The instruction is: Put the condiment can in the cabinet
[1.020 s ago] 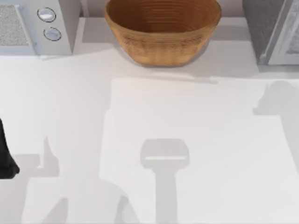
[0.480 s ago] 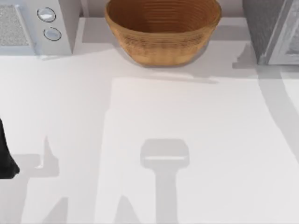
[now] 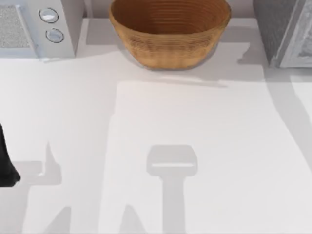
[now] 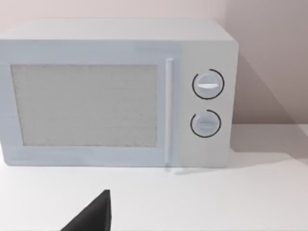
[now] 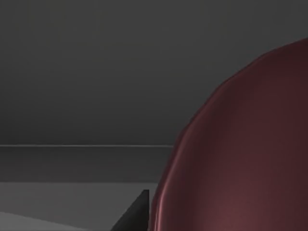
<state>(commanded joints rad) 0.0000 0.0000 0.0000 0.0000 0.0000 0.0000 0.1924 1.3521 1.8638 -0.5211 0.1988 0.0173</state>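
The condiment can (image 5: 240,144) looms close in the right wrist view, its dark maroon lid against a dark grey enclosed space with a flat floor. My right gripper (image 5: 216,221) is shut on it, and one dark fingertip (image 5: 137,216) presses against the can's side. The cabinet (image 3: 285,31), grey speckled with a pale framed door, stands at the table's far right corner. My left arm (image 3: 7,161) rests parked at the table's left edge, and part of my left gripper (image 4: 94,216) faces the white appliance.
A woven basket (image 3: 169,31) sits at the back middle of the table. A white appliance with two round knobs (image 3: 36,27) stands at the back left. Arm shadows lie across the white tabletop (image 3: 195,117).
The shadow on the table's right side has slid back toward the cabinet's front. The left arm, basket and appliance have not moved.
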